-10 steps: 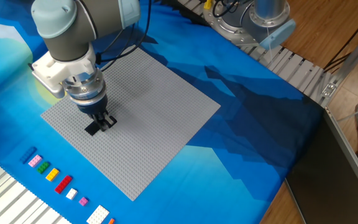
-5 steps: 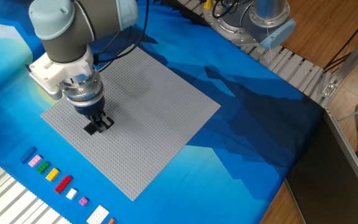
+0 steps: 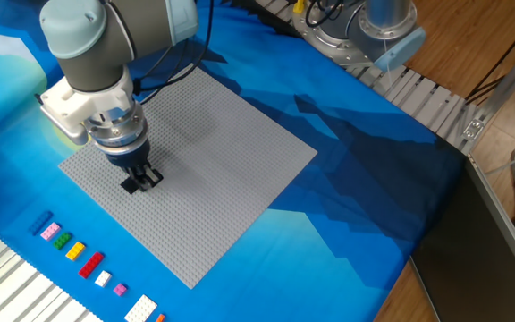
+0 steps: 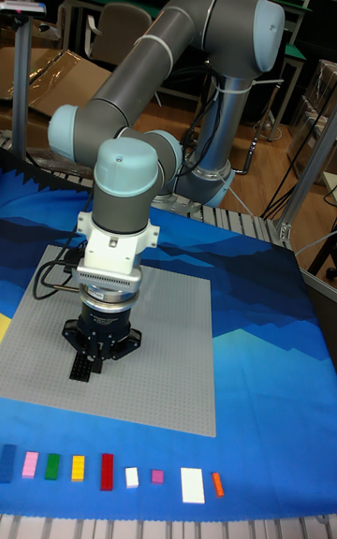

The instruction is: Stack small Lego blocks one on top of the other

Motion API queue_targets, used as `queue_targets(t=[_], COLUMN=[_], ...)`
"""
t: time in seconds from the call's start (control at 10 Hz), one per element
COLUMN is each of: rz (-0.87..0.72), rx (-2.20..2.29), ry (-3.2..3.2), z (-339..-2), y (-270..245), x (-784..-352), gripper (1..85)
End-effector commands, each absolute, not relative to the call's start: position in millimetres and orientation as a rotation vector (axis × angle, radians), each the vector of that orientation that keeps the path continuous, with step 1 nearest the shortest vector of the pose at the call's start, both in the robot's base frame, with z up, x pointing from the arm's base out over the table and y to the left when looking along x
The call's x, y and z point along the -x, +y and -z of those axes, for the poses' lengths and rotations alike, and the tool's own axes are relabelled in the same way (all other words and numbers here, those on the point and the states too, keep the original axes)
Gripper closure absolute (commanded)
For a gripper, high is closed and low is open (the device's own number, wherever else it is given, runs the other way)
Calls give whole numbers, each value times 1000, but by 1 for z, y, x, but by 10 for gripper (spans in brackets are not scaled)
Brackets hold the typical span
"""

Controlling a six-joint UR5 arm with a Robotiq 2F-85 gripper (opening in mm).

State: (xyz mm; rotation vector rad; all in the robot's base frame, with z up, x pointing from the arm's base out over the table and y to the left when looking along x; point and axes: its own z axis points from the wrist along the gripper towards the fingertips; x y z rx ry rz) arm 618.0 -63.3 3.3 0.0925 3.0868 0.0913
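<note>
A flat black Lego block (image 3: 131, 185) lies on the grey baseplate (image 3: 222, 152), near its left part. My gripper (image 3: 143, 175) points straight down at the block's right end, with its dark fingertips at or just above the block. In the tall fixed view the black block (image 4: 83, 367) pokes out below the gripper (image 4: 97, 358). The dark fingers merge with the block, so I cannot tell whether they hold it. A small blue block (image 3: 41, 224) sits at the left end of a row of bricks on the cloth, also seen as the blue block (image 4: 7, 462).
The row (image 3: 88, 261) of coloured bricks (pink, green, yellow, red, white, magenta, a larger white one, orange) runs along the front edge of the blue cloth (image 3: 356, 179). Metal rails (image 3: 7, 286) lie just beyond it. My own arm's base (image 3: 365, 27) stands at the back right.
The gripper and arm have shifted slightly to the left over the baseplate. The black block stays at almost the same spot under the fingertips.
</note>
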Motion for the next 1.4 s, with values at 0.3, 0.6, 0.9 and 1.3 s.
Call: queue_targets(t=[0.3,0.6,0.9,1.3], rz=[-61,-10,-16,-14], rx=[-107,-85,-61,-42], ry=[3107,3117,3129,3143], z=[-9,-10,-12,-13], y=[-67,-76,-81,-86], x=[-616,-613,-610,-604], gripper=[847,847,847,847])
